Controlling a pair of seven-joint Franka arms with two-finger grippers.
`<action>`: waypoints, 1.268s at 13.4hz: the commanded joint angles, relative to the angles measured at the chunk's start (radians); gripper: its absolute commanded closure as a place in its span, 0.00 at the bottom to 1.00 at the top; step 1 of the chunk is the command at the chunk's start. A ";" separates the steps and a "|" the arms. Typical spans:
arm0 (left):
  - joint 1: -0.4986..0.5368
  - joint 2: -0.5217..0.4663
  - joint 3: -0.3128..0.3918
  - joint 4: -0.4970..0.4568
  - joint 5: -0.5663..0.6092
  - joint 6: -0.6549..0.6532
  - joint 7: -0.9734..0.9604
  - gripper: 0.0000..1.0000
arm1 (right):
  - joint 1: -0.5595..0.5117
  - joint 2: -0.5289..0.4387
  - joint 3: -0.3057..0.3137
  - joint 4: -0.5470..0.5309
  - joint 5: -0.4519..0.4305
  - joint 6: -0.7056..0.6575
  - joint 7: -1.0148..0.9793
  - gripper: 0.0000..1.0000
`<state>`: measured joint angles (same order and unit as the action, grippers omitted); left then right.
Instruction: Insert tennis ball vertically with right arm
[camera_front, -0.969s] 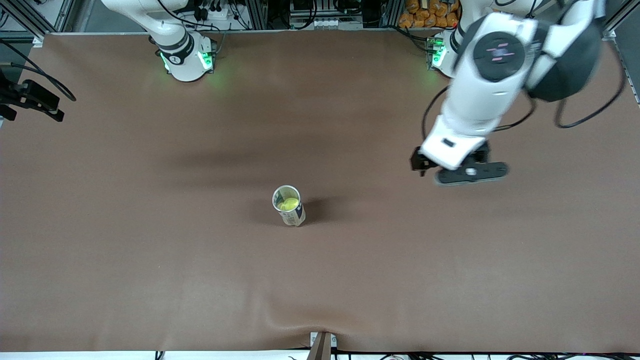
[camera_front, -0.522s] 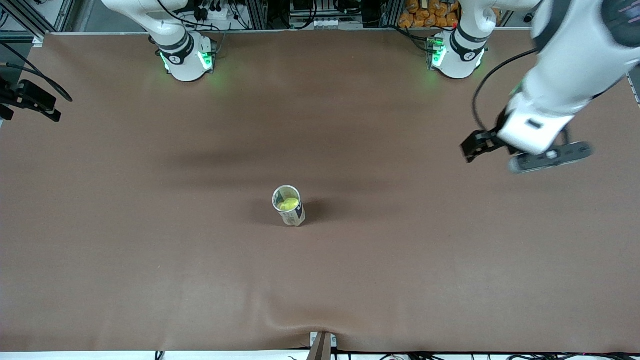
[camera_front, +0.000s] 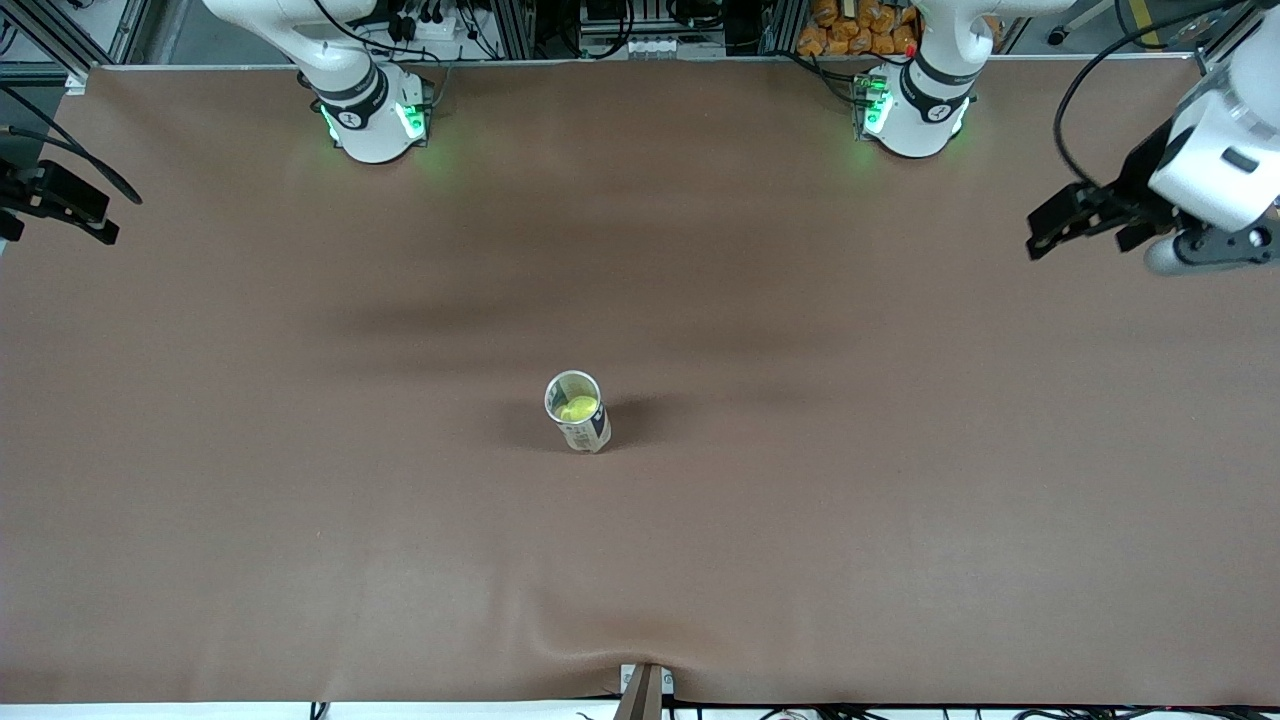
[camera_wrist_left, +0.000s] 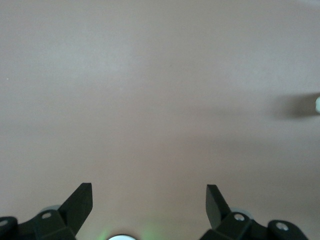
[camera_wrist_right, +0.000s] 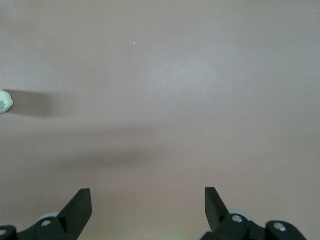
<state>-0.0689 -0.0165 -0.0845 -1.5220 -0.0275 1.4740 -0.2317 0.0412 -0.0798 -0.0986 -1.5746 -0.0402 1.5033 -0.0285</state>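
A yellow-green tennis ball (camera_front: 578, 408) lies inside a white printed can (camera_front: 590, 432) that stands upright with its mouth open at the middle of the brown table. My right gripper (camera_wrist_right: 147, 192) is open and empty over bare table at the right arm's end. Only a black part of its hand (camera_front: 62, 200) shows at the front view's edge. The can (camera_wrist_right: 4, 101) is a small shape at the border of the right wrist view. My left gripper (camera_front: 1210, 248) hangs over the left arm's end of the table. In its wrist view the left gripper (camera_wrist_left: 149, 187) is open and empty.
The brown mat (camera_front: 640, 560) covers the whole table, with a small ripple at its near edge (camera_front: 645, 655). The two arm bases (camera_front: 372, 115) (camera_front: 915, 110) stand along the edge farthest from the front camera. The can (camera_wrist_left: 317, 103) just shows at the border of the left wrist view.
The left arm has swung away from the middle of the table out to its own end, moving toward the bases. The right arm's hand has hardly moved. The can and ball stand unchanged.
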 joint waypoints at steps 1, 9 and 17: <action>0.026 -0.095 -0.011 -0.105 -0.019 -0.001 0.040 0.00 | -0.015 0.002 0.020 0.018 -0.012 -0.006 -0.007 0.00; -0.021 -0.152 0.049 -0.133 -0.006 -0.004 0.067 0.00 | -0.023 0.003 0.016 0.018 -0.010 -0.002 -0.008 0.00; -0.055 -0.099 0.091 -0.076 -0.003 -0.006 0.095 0.00 | -0.018 0.006 0.019 0.018 -0.007 0.002 -0.007 0.00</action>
<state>-0.1124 -0.1447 -0.0008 -1.6252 -0.0276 1.4701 -0.1481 0.0407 -0.0798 -0.0953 -1.5728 -0.0402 1.5086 -0.0285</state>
